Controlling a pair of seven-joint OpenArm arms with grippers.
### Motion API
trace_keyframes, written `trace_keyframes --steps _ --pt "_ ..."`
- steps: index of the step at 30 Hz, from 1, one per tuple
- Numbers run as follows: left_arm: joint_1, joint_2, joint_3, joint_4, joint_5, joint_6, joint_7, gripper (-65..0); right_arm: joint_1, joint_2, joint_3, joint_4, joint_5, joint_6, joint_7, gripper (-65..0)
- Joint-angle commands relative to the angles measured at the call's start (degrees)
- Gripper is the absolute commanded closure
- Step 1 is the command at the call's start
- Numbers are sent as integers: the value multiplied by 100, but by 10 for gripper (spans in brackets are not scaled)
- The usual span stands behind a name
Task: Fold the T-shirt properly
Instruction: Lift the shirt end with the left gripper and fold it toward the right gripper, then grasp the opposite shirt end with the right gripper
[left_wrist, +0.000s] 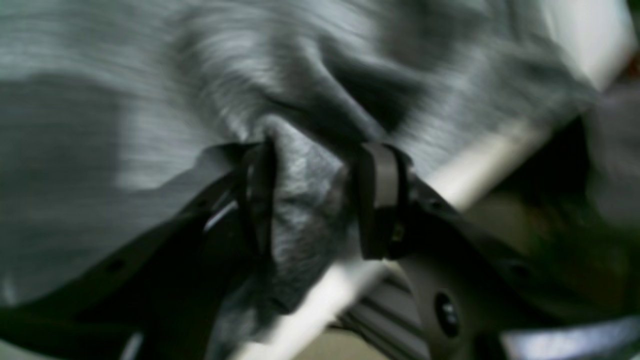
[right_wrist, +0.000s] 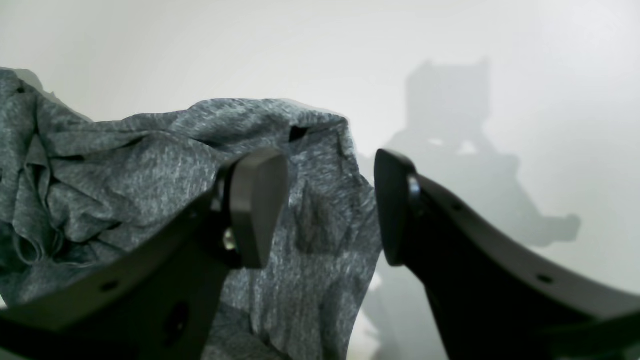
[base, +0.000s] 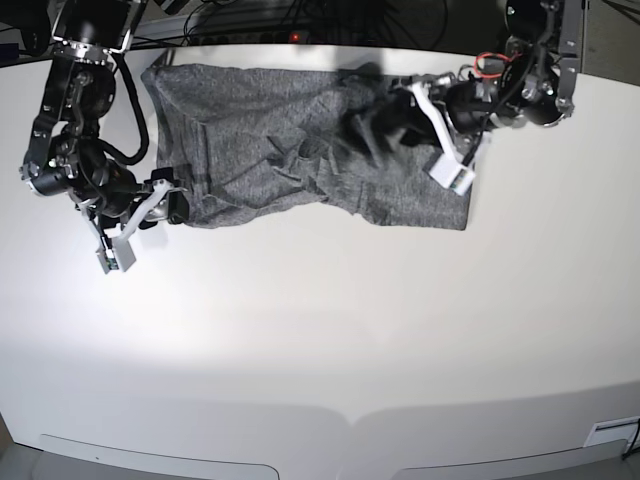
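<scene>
The grey T-shirt (base: 270, 140) lies spread and wrinkled along the far side of the white table (base: 320, 330). My left gripper (base: 372, 130) is over its right half. In the left wrist view, which is blurred, the left gripper (left_wrist: 320, 155) stands only part open, and a bunch of T-shirt (left_wrist: 150, 75) fills the gap and touches both fingers (left_wrist: 380, 200). My right gripper (base: 178, 205) sits at the shirt's near left corner. In the right wrist view it (right_wrist: 325, 165) is open, with the edge of the T-shirt (right_wrist: 125, 160) behind its fingers and nothing between them.
Cables and equipment (base: 300, 20) run along the table's far edge, just behind the shirt. The table's edge (left_wrist: 480, 170) shows as a pale strip in the left wrist view. Bare white tabletop stretches from the shirt to the near edge.
</scene>
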Motion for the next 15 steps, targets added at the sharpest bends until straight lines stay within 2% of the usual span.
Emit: trace_keyframes --steps 1,3,6,9,12,15 --pt "-2 -17 4 96 -485 -195 87 -249 96 66 17 90 90 35 109 -321" --pt "33 -17 4 96 -1318 -437 479 -249 96 66 17 90 90 35 109 -321" --pt "74 -17 4 98 -2463 -458 1137 -249 96 66 17 90 87 35 109 -321" --pt "76 -20 4 101 -3257 -458 1883 -249 96 66 17 90 90 35 109 -321" --pt "61 -61 -15 101 -3683 -458 1883 -249 96 66 17 90 90 35 109 -321" --pt "-44 -240 -17 101 -3687 -458 1668 -249 94 66 17 90 87 33 94 -321"
